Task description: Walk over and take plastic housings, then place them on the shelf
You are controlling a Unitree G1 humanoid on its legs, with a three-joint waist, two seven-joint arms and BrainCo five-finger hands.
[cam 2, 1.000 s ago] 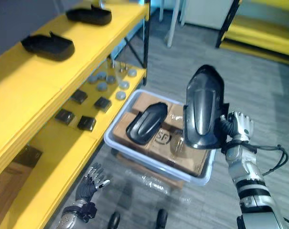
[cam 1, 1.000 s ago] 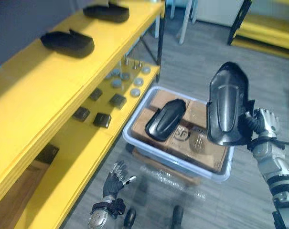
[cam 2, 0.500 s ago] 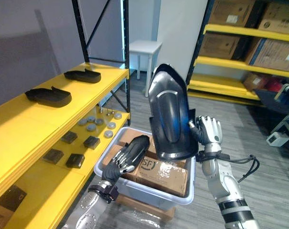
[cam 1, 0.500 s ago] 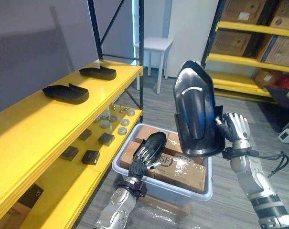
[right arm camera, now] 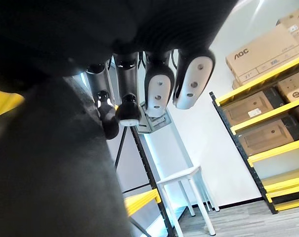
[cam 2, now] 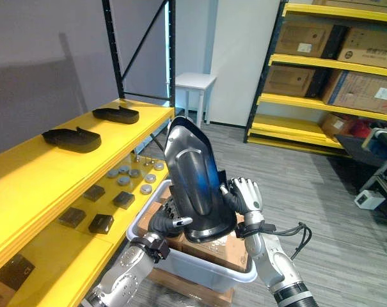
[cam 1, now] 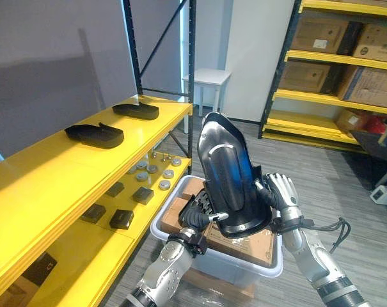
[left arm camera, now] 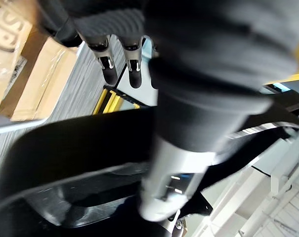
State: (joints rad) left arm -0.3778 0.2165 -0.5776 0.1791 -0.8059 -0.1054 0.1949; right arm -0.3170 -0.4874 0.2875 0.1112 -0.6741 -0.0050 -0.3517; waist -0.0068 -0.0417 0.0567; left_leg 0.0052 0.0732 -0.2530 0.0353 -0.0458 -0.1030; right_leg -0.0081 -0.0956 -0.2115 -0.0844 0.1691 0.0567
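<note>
Above bin [cam 1: 244, 274], upright black housing [cam 1: 231, 185], open left hand [cam 1: 199, 214], right hand's fingers gripping it

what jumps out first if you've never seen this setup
The big glossy black housing stands upright mid-view, gripped by the right hand, with the open left hand beside it, above a grey bin of cardboard boxes. To the left, two more dark housings lie on the top of the yellow shelf.
</note>
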